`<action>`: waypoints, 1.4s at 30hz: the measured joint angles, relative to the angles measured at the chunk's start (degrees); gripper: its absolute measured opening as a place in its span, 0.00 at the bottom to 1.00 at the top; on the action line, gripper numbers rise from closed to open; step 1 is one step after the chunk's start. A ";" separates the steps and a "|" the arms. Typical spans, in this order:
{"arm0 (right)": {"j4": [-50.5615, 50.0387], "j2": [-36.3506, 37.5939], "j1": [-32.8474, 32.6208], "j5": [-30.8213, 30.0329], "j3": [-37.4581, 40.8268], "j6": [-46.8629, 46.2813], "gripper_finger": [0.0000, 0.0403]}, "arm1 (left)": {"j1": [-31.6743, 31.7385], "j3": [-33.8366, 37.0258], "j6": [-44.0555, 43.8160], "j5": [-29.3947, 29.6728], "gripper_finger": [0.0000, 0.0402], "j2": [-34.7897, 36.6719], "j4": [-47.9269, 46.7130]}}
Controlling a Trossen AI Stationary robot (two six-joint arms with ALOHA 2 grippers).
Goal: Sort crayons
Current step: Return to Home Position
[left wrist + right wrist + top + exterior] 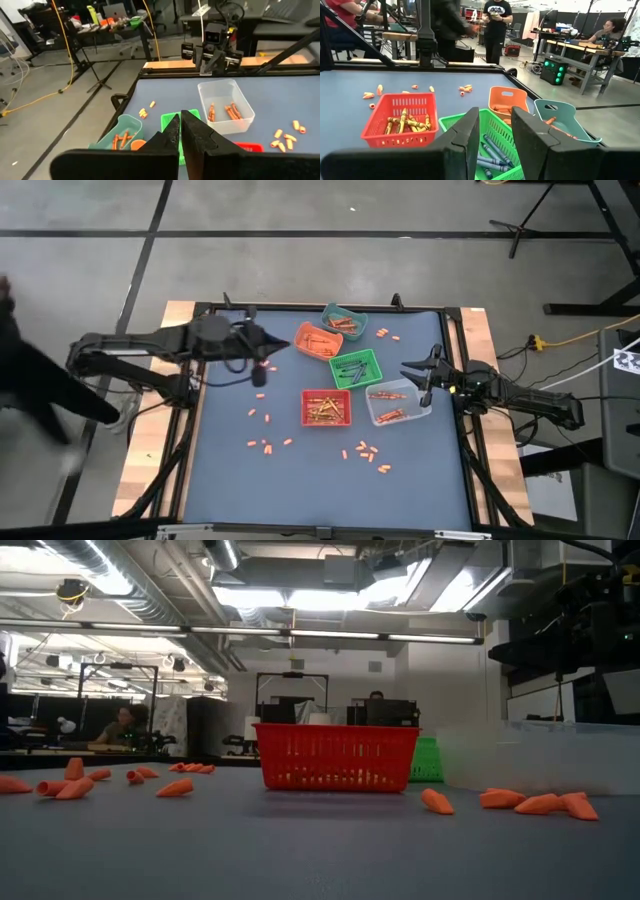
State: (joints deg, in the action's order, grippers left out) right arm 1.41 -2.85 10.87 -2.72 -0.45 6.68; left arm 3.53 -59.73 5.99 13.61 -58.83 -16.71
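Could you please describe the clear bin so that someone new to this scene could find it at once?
On the blue-grey table, look toward the right arm's side. The clear bin sits nearest the right hand, just right of the red bin. Unlike its coloured neighbours, it is see-through, holding a few orange crayons.

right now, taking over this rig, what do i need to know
Left tool: shut, empty, beside the orange bin.
Right tool: open, empty, by the clear bin at the mat's right edge.
Done: yellow crayons in the red bin, blue crayons in the green bin, orange-red crayons in the clear bin; the orange bin and teal bin also hold crayons.
Left: loose orange stubs scattered over the mat.
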 joint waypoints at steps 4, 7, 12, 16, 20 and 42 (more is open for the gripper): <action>-0.02 0.00 0.00 0.30 0.00 0.01 0.28 | -0.87 9.22 -1.83 0.02 0.01 8.79 3.57; -0.02 0.00 0.00 0.36 0.00 0.00 0.28 | -1.65 17.00 -2.45 0.02 0.00 15.83 7.15; -0.02 -0.02 0.00 0.37 0.00 0.02 0.28 | -2.23 27.87 -2.75 0.03 0.00 27.27 11.49; -0.04 -0.02 0.00 0.37 0.00 0.00 0.28 | -2.23 34.98 -2.89 0.04 0.00 35.70 13.83; -0.04 -0.02 0.00 0.37 0.00 0.02 0.28 | -2.23 40.20 -4.67 0.06 0.00 43.14 14.04; -0.02 -0.02 0.00 0.35 0.00 0.02 0.28 | -2.23 57.53 -6.90 0.04 0.00 57.15 18.32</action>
State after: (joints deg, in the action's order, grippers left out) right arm 1.39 -2.87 10.87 -2.37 -0.45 6.69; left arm 1.30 -2.20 -0.91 13.65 -1.67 1.61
